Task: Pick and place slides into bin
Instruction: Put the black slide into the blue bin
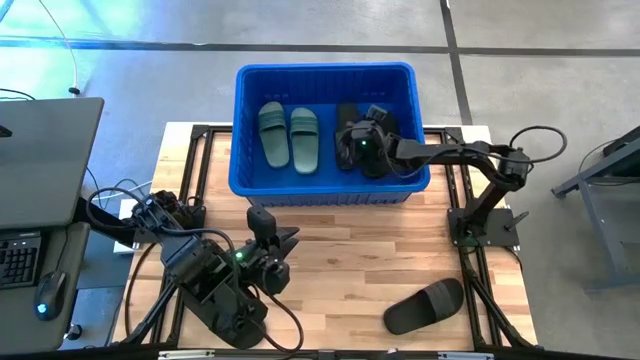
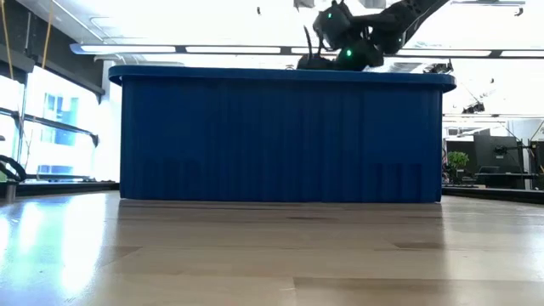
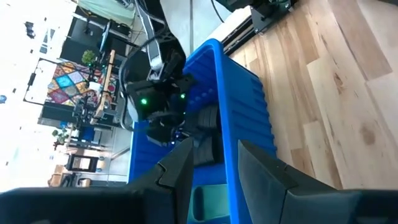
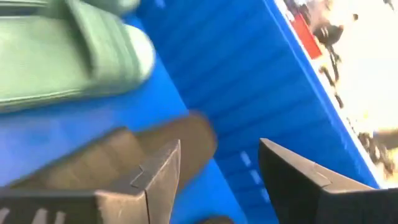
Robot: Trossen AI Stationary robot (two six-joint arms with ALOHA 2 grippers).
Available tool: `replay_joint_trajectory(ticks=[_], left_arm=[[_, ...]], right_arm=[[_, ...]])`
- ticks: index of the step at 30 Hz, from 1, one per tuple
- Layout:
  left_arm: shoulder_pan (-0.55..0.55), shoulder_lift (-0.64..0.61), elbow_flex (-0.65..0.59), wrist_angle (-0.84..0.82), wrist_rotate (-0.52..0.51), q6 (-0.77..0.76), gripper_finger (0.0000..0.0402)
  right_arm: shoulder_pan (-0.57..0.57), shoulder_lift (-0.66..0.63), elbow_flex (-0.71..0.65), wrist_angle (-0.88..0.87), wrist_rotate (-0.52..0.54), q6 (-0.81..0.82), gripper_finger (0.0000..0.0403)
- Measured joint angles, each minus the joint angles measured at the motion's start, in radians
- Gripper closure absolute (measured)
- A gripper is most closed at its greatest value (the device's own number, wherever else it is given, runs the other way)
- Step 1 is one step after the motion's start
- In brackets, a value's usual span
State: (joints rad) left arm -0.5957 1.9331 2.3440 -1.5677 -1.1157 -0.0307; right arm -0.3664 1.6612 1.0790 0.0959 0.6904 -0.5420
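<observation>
Two muted green rubber slides [image 1: 289, 133] and some black ones [image 1: 347, 133] lie flat in the large bright blue plastic bin [image 1: 410, 100] at the table's [image 1: 340, 260] far edge; one black slide [image 1: 425, 306] waits near the right front corner. The right end effector [image 1: 366, 140] hangs inside the bin, fingers spread, holding nothing. Lifting out carelessly, it could snag a strap. The left end effector [image 1: 284, 240] waits open, near the table's middle.
</observation>
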Motion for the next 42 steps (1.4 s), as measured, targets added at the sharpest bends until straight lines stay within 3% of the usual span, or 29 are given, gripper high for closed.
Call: replay_joint_trajectory(ticks=[3, 7, 10, 14, 20, 30, 38, 42], left_arm=[[0.000, 0.000, 0.000, -0.001, 0.011, -0.004, 0.0291], [0.000, 0.000, 0.000, -0.003, 0.062, -0.029, 0.0291], [0.000, 0.000, 0.000, -0.003, 0.114, -0.029, 0.0291], [0.000, 0.000, 0.000, -0.003, 0.240, -0.052, 0.0291], [-0.020, 0.000, -0.037, -0.003, 0.425, -0.175, 0.0291], [-0.121, 0.000, -0.359, 0.004, 0.488, -0.656, 0.0291], [-0.174, 0.000, -0.643, 0.082, 0.788, -0.957, 0.0291], [-0.202, 0.000, -0.713, 0.129, 0.844, -1.121, 0.0291]], right_arm=[[0.005, -0.002, 0.000, 0.056, 0.045, -0.014, 0.0197], [0.012, -0.019, 0.017, -0.076, 0.089, 0.033, 0.0197], [0.050, -0.038, 0.021, -0.062, 0.132, 0.015, 0.0197], [0.095, -0.087, 0.021, -0.006, 0.198, -0.046, 0.0197], [0.232, -0.212, 0.021, 0.046, 0.185, -0.086, 0.0197], [0.542, -0.383, 0.023, -0.086, 0.001, 0.092, 0.0197], [0.678, -0.371, 0.021, -0.299, -0.072, 0.257, 0.0197], [0.707, -0.365, 0.021, -0.370, -0.080, 0.375, 0.0197]])
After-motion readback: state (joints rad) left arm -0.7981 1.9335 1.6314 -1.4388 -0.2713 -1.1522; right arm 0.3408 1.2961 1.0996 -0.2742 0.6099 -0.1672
